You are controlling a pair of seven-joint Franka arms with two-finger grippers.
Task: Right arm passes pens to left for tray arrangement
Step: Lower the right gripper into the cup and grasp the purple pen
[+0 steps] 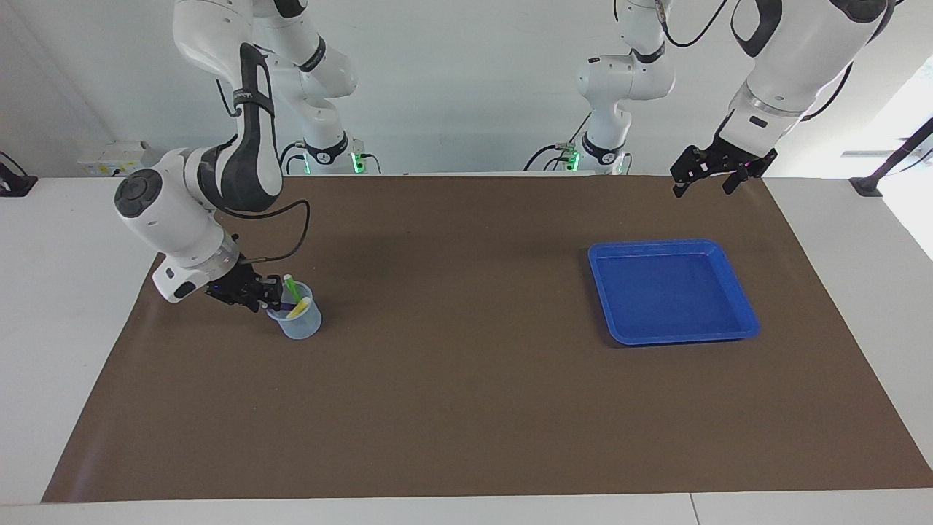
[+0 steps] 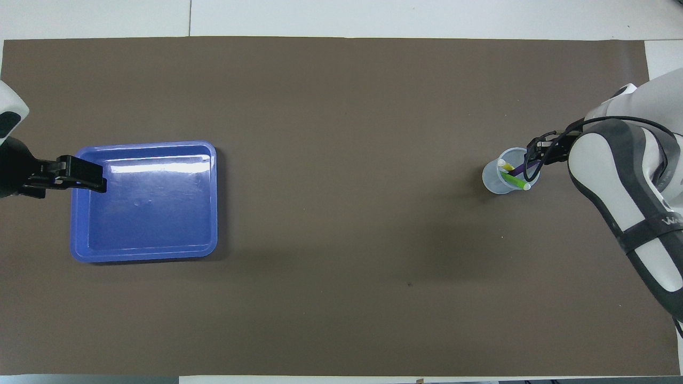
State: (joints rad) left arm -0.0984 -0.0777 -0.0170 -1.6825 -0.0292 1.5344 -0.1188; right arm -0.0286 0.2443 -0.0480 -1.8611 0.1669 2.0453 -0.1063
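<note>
While the brown mat [image 1: 466, 408] lies bare across its whole middle stretch, the things sit toward its two ends, well apart. The blue tray [image 1: 743, 302] rests flat toward the left arm's end, clear of the mat's edges. The clear cup [image 1: 302, 323] stands toward the right arm's end, with the three pens [image 1: 293, 289] leaning inside it: green, yellow and purple. The right hand [image 1: 268, 294] reaches in low at the cup's rim by the purple pen; its fingers stand partly open, but I cannot tell whether they grip. The left hand [image 1: 704, 179] waits high over the tray's outer side, fingers spread, holding nothing.
</note>
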